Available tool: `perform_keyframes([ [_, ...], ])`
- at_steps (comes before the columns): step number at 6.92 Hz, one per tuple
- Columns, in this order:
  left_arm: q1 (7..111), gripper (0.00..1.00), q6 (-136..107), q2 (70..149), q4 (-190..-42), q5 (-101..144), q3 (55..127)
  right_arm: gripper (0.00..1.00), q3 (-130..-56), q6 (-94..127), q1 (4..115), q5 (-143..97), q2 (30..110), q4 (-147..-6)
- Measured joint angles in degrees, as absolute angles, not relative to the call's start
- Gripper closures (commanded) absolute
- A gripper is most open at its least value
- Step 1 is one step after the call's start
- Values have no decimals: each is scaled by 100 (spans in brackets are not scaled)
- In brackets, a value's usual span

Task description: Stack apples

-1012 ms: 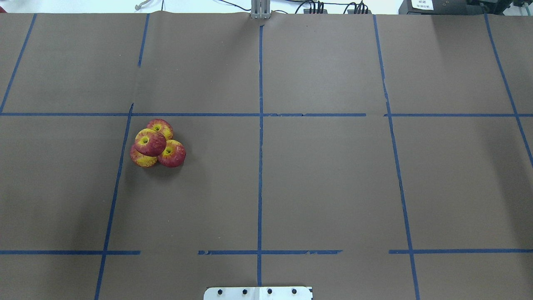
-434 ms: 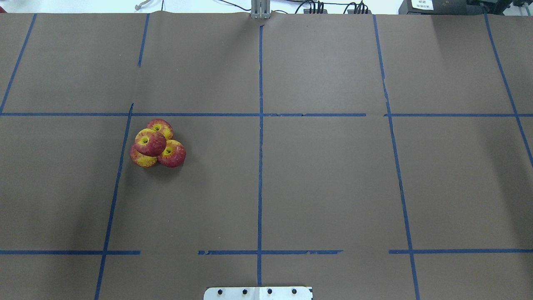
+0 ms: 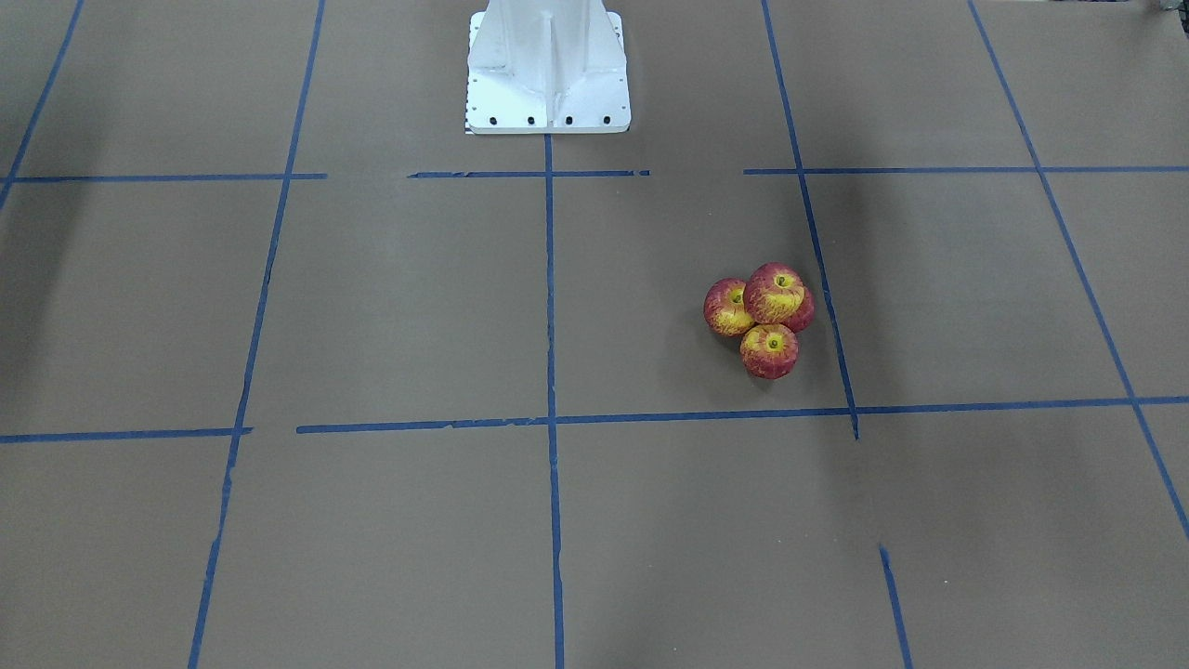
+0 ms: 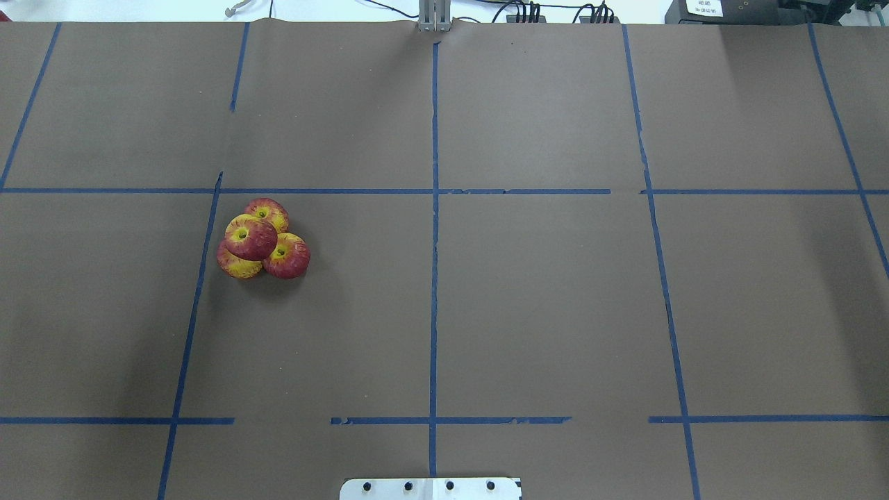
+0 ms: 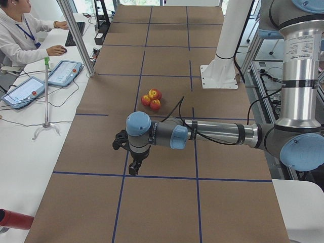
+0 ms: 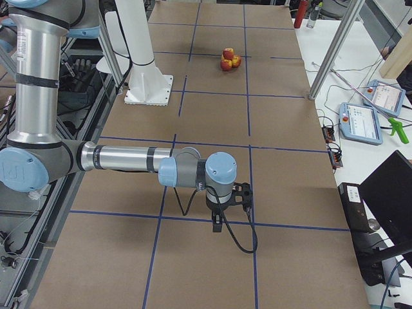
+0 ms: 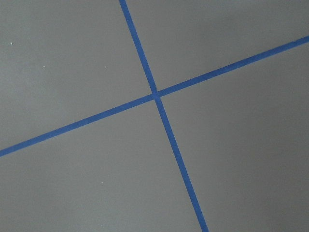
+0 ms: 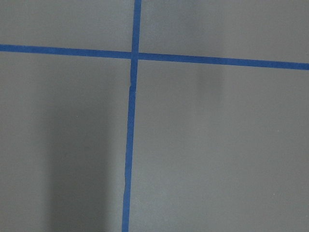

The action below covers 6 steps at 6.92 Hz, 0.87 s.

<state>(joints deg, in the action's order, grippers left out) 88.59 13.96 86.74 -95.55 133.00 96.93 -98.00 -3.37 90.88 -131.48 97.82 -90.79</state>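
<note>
Four red-and-yellow apples sit in a tight cluster on the brown table cover, left of centre in the overhead view. Three rest on the cover and one apple (image 4: 251,237) (image 3: 775,292) lies on top of them. The cluster also shows in the exterior left view (image 5: 152,98) and the exterior right view (image 6: 228,59). My left gripper (image 5: 132,167) hangs over the table end, far from the apples. My right gripper (image 6: 217,225) hangs over the opposite end. Both show only in the side views, so I cannot tell whether they are open or shut. The wrist views show only the cover and blue tape.
Blue tape lines (image 4: 433,208) divide the cover into squares. The white robot base plate (image 3: 548,84) (image 4: 430,488) stands at the near middle edge. A seated operator (image 5: 20,35) and tablets (image 5: 63,72) (image 6: 362,122) are on side tables beyond the far edge.
</note>
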Motion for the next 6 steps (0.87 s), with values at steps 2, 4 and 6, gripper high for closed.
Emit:
perform_keyframes([
  [2,8859,0,1386,8711,-9564,13307,9658,0,-9800,-334,9088,-13148,9782,-9079],
  [4,8859,0,1398,8695,-9556,13319,9676,0,-9800,-340,9088,-13150,9782,-9079],
  [6,8859,0,1417,8631,-9558,13302,9695,0,-9800,-342,9088,-13151,9782,-9079],
])
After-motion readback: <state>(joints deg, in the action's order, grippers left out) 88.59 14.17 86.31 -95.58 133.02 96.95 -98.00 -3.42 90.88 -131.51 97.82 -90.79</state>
